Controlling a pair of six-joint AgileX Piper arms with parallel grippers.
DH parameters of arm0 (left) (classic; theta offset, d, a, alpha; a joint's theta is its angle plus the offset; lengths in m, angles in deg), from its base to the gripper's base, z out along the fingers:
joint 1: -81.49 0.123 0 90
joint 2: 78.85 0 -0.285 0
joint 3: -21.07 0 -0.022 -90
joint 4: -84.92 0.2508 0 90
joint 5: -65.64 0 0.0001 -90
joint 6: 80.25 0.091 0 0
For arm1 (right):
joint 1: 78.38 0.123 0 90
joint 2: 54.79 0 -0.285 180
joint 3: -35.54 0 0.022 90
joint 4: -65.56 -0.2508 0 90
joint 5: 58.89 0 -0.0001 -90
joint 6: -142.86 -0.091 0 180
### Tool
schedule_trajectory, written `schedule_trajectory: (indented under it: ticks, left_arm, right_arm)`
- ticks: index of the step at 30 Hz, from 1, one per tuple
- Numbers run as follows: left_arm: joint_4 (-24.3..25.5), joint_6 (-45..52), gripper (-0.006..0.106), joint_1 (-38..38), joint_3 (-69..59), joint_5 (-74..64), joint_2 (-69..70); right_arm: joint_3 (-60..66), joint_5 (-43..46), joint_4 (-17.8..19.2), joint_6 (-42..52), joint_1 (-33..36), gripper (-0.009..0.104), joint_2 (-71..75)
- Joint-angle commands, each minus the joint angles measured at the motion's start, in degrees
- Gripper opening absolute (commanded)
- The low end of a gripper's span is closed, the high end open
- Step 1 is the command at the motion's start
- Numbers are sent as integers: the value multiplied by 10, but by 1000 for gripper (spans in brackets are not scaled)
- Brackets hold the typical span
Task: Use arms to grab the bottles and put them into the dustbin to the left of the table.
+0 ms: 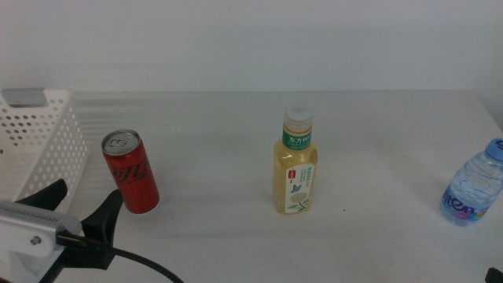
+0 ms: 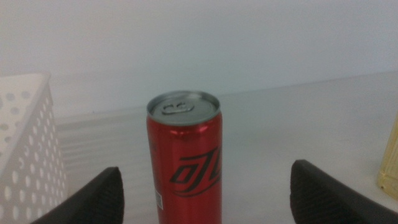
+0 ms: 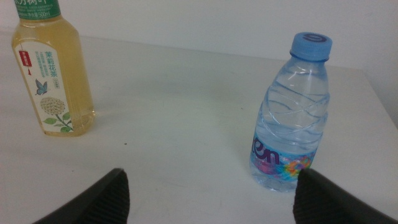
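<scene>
**Lead:** Which step are you on?

**Me:** The approach to the first grab, as I read it. My left gripper [image 1: 78, 206] sits low near the front left of the table [image 1: 236, 157], jaws spread wide and empty, lined up on the red can [image 1: 131, 171]. The can stands upright just beyond the jaws, with the dustbin [image 1: 35, 141] close on its left.

**Lead:** And the right arm?

**Me:** Out of the middle view. In its wrist view, the right gripper [image 3: 211, 193] is parted too, holding nothing, facing the water bottle [image 3: 291, 112] near the table's right edge. The tea bottle [image 1: 296, 161] stands upright mid-table, apart from both.

**Lead:** What does the next move need?

**Me:** I judge I must push the left jaws forward until the can sits between them, then close on its body. It is tall and slim, so a nudge could tip it.
</scene>
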Motion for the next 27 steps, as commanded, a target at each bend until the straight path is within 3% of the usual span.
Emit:
schedule_trajectory:
  ticks: [1,27]
  left_arm:
    - [-6,-9,85,-2,-7,54,5]
    - [-15,-63,85,-2,132,136,-267]
  right_arm:
    - [-15,46,2,3,-4,70,15]
    - [-15,46,2,3,-4,70,15]
